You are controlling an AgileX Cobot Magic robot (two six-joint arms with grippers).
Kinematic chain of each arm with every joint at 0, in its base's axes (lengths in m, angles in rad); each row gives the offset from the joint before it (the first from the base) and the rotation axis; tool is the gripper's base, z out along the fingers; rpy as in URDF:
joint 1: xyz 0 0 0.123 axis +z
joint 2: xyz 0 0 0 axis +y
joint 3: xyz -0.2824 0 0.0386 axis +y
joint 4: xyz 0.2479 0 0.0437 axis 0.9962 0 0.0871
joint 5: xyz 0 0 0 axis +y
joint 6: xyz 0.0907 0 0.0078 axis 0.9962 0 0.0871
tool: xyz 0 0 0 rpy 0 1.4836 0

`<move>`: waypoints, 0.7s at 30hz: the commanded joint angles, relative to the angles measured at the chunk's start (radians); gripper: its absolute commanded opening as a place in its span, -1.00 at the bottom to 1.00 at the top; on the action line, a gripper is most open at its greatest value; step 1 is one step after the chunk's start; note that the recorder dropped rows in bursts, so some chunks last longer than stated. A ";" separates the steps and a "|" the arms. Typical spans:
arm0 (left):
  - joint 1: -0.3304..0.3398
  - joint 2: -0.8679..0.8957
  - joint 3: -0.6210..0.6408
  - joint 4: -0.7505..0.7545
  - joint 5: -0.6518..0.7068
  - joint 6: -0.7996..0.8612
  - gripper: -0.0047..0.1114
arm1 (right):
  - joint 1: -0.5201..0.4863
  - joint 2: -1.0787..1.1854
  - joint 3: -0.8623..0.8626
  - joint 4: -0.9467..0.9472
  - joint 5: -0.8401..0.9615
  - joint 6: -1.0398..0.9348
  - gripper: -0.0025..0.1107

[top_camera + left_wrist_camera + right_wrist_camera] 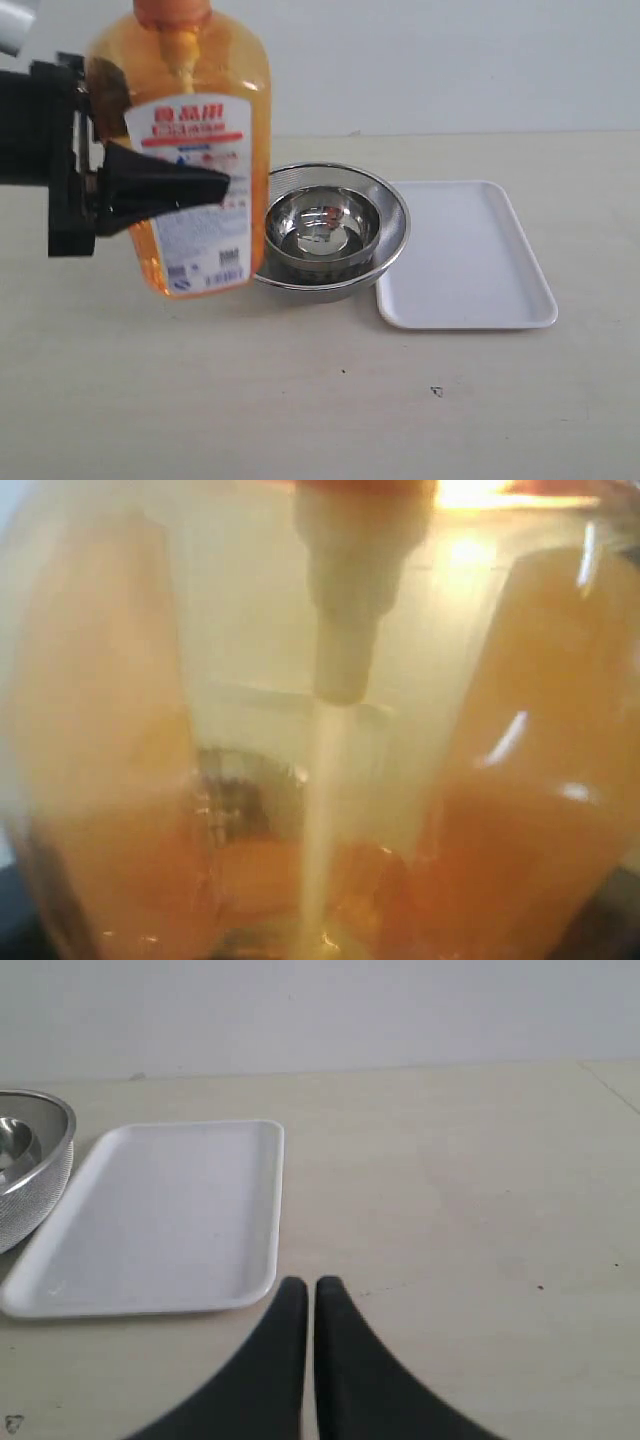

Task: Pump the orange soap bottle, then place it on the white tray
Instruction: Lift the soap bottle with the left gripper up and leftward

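Steel bowl (335, 232) separates white tray (465, 260) from orange soap bottle (190, 105) grasped by left gripper (195, 180); right gripper (312, 1290) clenched.

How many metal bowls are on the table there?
2. A steel mesh bowl sits beside the white tray, and a smaller shiny bowl nests inside it. The orange soap bottle hides the mesh bowl's left edge; a third seems unlikely.

The exterior view's top edge cuts off your orange soap bottle (190, 110), and the left wrist view blurs it.
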 commanded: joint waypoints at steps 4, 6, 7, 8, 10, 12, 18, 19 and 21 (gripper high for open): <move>0.000 -0.219 0.027 -0.249 0.463 0.007 -0.84 | 0.003 -0.005 0.004 0.000 -0.006 -0.002 -0.96; 0.000 -0.241 0.055 -0.393 0.511 0.137 -0.84 | 0.003 -0.005 0.004 0.000 -0.007 -0.002 -0.96; 0.000 -0.246 0.074 -0.491 0.515 0.233 -0.84 | 0.003 -0.005 0.004 0.000 -0.007 -0.002 -0.96; 0.000 -0.248 0.093 -0.599 0.513 0.344 -0.84 | 0.003 -0.005 0.004 0.000 -0.007 -0.002 -0.96; 0.000 -0.248 0.136 -0.826 0.493 0.593 -0.84 | 0.003 -0.005 0.004 0.000 -0.007 -0.002 -0.96; 0.000 -0.246 0.194 -1.085 0.443 0.864 -0.84 | 0.003 -0.005 0.004 0.000 -0.007 -0.002 -0.96; 0.000 -0.223 0.361 -1.609 0.199 1.296 -0.84 | 0.003 -0.005 0.004 0.000 -0.007 -0.002 -0.96; 0.000 -0.210 0.376 -1.619 0.163 1.314 -0.84 | 0.003 -0.005 0.004 0.000 -0.007 -0.002 -0.96; 0.000 -0.173 0.399 -1.619 0.118 1.321 -0.84 | 0.003 -0.005 0.004 0.000 -0.007 -0.002 -0.96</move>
